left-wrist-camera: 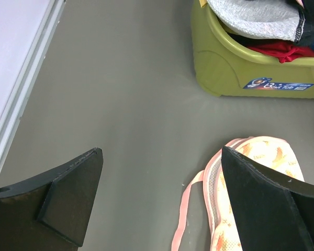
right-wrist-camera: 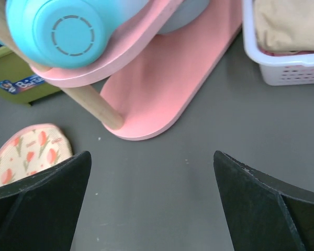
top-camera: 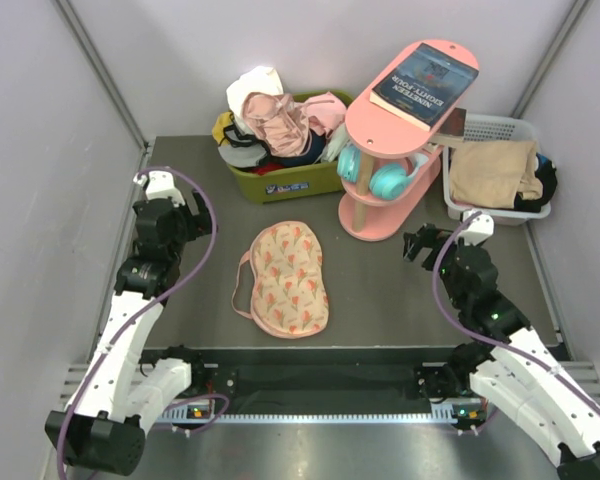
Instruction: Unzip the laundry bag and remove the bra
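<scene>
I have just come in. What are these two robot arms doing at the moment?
Nothing is being handled yet. The laundry bag lies closed on the table between the two arms. The left gripper and the right gripper are both open and empty, one on each side of the bag, and neither touches it. The unzipping is not yet begun.

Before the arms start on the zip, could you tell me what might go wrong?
The laundry bag lies loose, with the left gripper and right gripper open and off it; tugging the zip unpinned may drag it. The right gripper is close to the pink shelf, so a wide swing could knock the headphones.
</scene>
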Action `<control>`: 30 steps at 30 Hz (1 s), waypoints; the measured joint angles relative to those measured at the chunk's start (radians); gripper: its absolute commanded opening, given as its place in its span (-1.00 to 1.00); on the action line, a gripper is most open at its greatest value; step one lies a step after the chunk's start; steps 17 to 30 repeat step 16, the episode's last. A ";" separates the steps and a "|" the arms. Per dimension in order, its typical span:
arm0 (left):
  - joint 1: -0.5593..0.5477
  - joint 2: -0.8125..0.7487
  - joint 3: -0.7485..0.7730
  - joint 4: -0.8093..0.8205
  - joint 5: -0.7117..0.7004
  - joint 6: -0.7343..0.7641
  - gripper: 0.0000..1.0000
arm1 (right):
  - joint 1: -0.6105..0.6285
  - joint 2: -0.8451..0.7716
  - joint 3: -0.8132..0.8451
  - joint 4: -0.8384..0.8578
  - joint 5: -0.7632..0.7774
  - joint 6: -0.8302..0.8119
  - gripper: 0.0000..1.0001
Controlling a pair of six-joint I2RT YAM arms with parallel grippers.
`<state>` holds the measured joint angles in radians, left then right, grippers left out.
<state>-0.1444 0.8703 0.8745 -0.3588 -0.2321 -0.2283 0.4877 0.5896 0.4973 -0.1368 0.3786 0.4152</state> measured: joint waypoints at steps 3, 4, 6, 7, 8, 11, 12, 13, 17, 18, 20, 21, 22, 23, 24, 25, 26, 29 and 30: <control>0.000 -0.002 0.000 0.000 0.000 0.010 0.98 | -0.010 -0.026 0.000 -0.036 0.020 -0.011 1.00; 0.000 -0.005 0.000 0.000 0.000 0.014 0.98 | -0.013 -0.027 0.001 -0.044 0.022 -0.013 0.99; 0.000 -0.010 0.000 0.001 0.000 0.019 0.98 | -0.013 -0.027 0.002 -0.055 0.024 -0.014 1.00; 0.000 -0.013 0.000 0.001 0.000 0.021 0.98 | -0.013 -0.027 0.002 -0.058 0.025 -0.014 0.99; 0.000 -0.016 0.000 0.002 0.000 0.022 0.98 | -0.013 -0.026 0.002 -0.060 0.025 -0.014 0.99; 0.000 -0.021 0.000 0.008 0.000 0.024 0.98 | -0.013 -0.027 0.002 -0.067 0.027 -0.014 0.99; 0.000 -0.022 0.000 0.008 0.000 0.024 0.98 | -0.013 -0.027 0.002 -0.067 0.028 -0.014 0.99; 0.000 -0.023 0.000 0.008 0.000 0.025 0.98 | -0.013 -0.027 0.002 -0.068 0.028 -0.014 1.00; 0.000 -0.023 0.000 0.009 0.000 0.026 0.98 | -0.013 -0.028 0.002 -0.069 0.029 -0.014 0.99; 0.000 -0.023 0.000 0.009 0.000 0.026 0.98 | -0.013 -0.028 0.002 -0.069 0.029 -0.014 0.99; 0.000 -0.023 0.000 0.009 0.000 0.026 0.98 | -0.013 -0.028 0.002 -0.069 0.029 -0.014 0.99; 0.000 -0.023 0.000 0.009 0.000 0.026 0.98 | -0.013 -0.028 0.002 -0.069 0.029 -0.014 0.99; 0.000 -0.023 0.000 0.009 0.000 0.026 0.98 | -0.013 -0.028 0.002 -0.069 0.029 -0.014 0.99; 0.000 -0.023 0.000 0.009 0.000 0.026 0.98 | -0.013 -0.028 0.002 -0.069 0.029 -0.014 0.99; 0.000 -0.023 0.000 0.009 0.000 0.026 0.98 | -0.013 -0.028 0.002 -0.069 0.029 -0.014 0.99; 0.000 -0.023 0.000 0.009 0.000 0.026 0.98 | -0.013 -0.028 0.002 -0.069 0.029 -0.014 0.99; 0.000 -0.023 0.000 0.009 0.000 0.026 0.98 | -0.013 -0.028 0.002 -0.069 0.029 -0.014 0.99; 0.000 -0.023 0.000 0.009 0.000 0.026 0.98 | -0.013 -0.028 0.002 -0.069 0.029 -0.014 0.99; 0.000 -0.023 0.000 0.009 0.000 0.026 0.98 | -0.013 -0.028 0.002 -0.069 0.029 -0.014 0.99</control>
